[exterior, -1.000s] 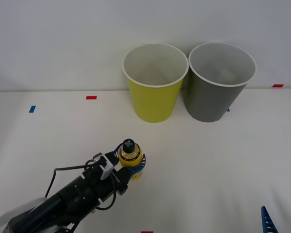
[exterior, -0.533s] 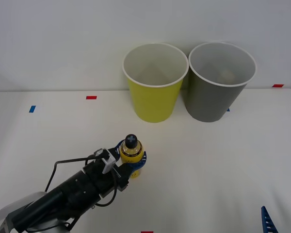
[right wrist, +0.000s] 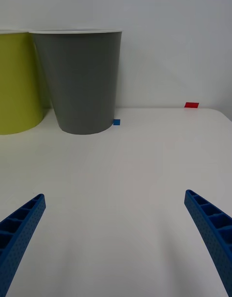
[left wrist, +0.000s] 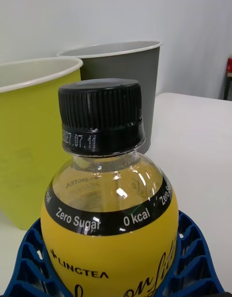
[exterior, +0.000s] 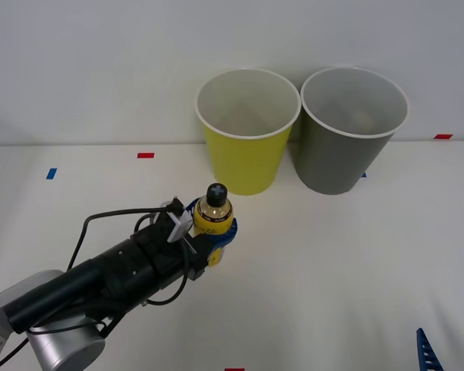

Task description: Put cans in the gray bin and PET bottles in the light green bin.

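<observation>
The left gripper (exterior: 210,236) held its jaws clamped on the PET bottle (exterior: 213,213), seemingly lifted; it should clear the light green bin (exterior: 247,147) rim before release. The right gripper (right wrist: 113,244) waited, jaws apart.

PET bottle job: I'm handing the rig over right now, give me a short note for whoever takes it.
Left gripper: jaws shut on the PET bottle, upright, in front of the light green bin.
Right gripper: open, idle low over the table's right side.
Gray bin stands right of the green one.
Done: bottle grasped.
Left: carry it over the light green bin and release.
</observation>
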